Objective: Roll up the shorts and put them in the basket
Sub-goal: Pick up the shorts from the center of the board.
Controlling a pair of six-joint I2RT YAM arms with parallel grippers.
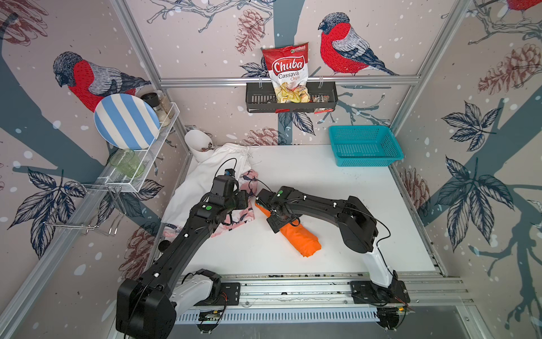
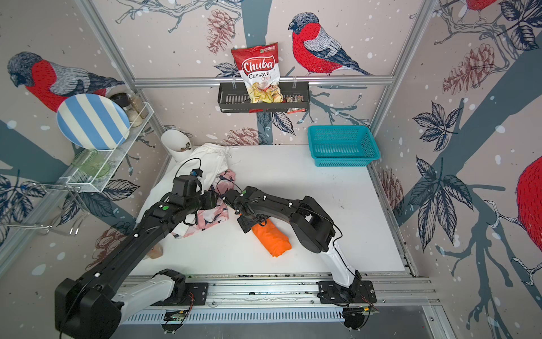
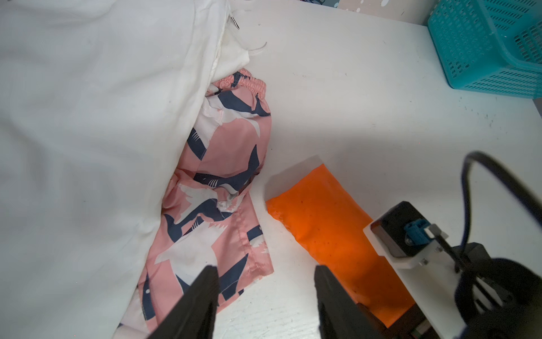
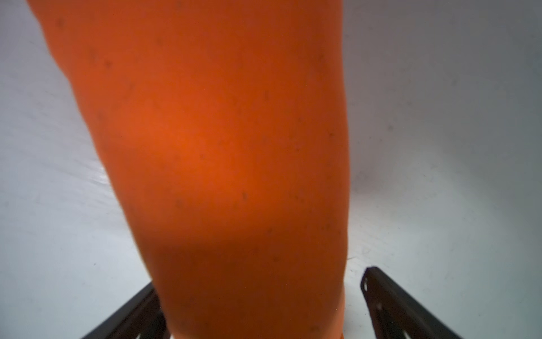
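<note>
Orange shorts (image 1: 297, 234) are rolled into a tube and lie near the middle of the bench (image 1: 322, 170), well apart from the teal basket (image 1: 369, 160) at the far right corner. Your right claw (image 4: 258, 293) straddles the middle of that roll with its jaws wide. In the right wrist view, 1 finger (image 4: 390, 305) stands clear of the cloth and the other sits right against it.

Your left claw (image 3: 267, 293) is partly spread with nothing between the jaws, hovering by the hem of the pink patterned shorts (image 3: 223, 176). Those are unrolled, just beside the orange roll, and partly tucked under the white shorts (image 3: 88, 146). The white pair is spread out along the far left of the bench, 1 edge draped over the pink.
</note>
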